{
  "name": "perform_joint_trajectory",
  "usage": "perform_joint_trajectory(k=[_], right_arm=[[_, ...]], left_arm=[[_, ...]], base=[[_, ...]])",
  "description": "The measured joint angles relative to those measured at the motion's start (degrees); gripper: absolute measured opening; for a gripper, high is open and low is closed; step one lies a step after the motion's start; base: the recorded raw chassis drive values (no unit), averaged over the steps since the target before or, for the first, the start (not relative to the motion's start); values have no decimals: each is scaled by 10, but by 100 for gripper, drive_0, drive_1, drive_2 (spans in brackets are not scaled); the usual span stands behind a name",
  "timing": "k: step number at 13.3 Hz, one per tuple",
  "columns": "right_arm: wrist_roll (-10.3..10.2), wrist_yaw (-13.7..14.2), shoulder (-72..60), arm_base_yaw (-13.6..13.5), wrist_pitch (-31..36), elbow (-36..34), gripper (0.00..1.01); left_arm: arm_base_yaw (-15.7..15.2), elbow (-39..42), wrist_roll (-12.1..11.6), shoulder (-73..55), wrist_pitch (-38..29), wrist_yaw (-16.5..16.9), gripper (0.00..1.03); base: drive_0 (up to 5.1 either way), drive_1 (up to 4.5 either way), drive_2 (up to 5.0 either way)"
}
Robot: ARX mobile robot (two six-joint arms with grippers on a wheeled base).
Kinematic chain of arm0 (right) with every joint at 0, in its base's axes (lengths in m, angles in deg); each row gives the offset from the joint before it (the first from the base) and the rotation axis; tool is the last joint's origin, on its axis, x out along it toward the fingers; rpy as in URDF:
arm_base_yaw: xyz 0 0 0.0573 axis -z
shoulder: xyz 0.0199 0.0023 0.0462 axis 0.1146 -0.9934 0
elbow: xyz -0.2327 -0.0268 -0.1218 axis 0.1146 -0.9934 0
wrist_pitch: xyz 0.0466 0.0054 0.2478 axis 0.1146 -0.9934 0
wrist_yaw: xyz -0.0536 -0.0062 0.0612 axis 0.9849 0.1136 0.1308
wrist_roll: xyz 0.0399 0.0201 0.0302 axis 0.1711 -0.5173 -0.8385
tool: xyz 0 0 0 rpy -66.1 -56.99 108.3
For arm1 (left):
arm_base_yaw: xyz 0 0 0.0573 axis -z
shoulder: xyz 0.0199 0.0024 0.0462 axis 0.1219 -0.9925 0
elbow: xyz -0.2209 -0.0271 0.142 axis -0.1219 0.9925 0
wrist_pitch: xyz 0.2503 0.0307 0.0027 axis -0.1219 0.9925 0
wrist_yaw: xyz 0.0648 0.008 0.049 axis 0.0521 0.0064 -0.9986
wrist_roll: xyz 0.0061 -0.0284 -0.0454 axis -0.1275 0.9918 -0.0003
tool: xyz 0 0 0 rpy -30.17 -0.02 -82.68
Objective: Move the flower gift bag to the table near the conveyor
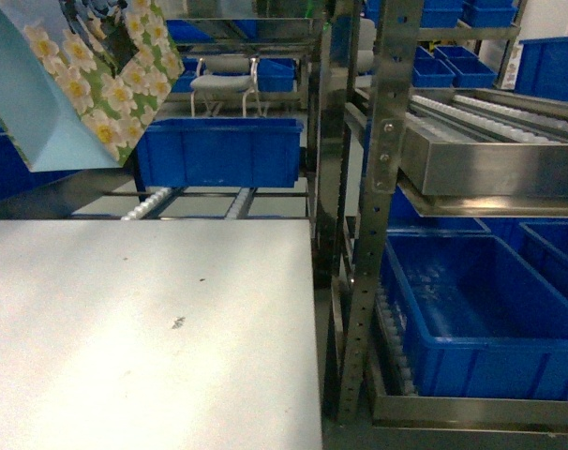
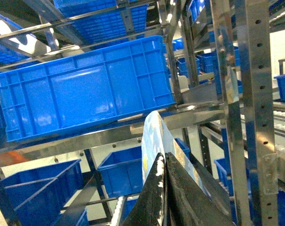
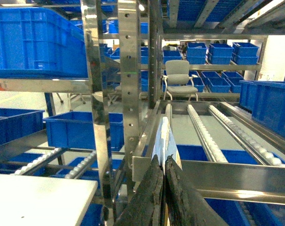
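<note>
The flower gift bag (image 1: 87, 75) hangs tilted in the air at the top left of the head view, above the far left of the white table (image 1: 125, 328). Its daisy print and pale blue side show. In the left wrist view my left gripper (image 2: 164, 157) is shut on the bag's edge (image 2: 154, 136), which rises edge-on above the fingertips. My right gripper (image 3: 164, 160) is shut on a thin pale sheet (image 3: 164, 136) seen edge-on; I cannot tell what it is. Conveyor rollers (image 1: 148, 204) run behind the table's far edge. Neither gripper shows in the head view.
A blue crate (image 1: 218, 150) sits on the roller tracks behind the table. A steel rack post (image 1: 373, 216) stands right of the table, with roller tracks (image 1: 490, 117) and blue crates (image 1: 481, 309) beyond. A grey chair (image 1: 223, 84) stands far back. The table corner (image 3: 34, 197) lies left of my right gripper.
</note>
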Motion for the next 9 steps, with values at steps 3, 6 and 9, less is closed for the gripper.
perform_joint_trajectory(k=[3,6,9], right_arm=[[0,0,0,0,0,0,3],[0,0,0,0,2,0,3],[0,0,0,0,0,0,3]], left_arm=[[0,0,0,0,1,0,2],[-1,0,0,0,0,-1,2],[-1,0,0,0,0,0,2]], base=[[-505,241,241],[-499,246,246],[-502,243,243]])
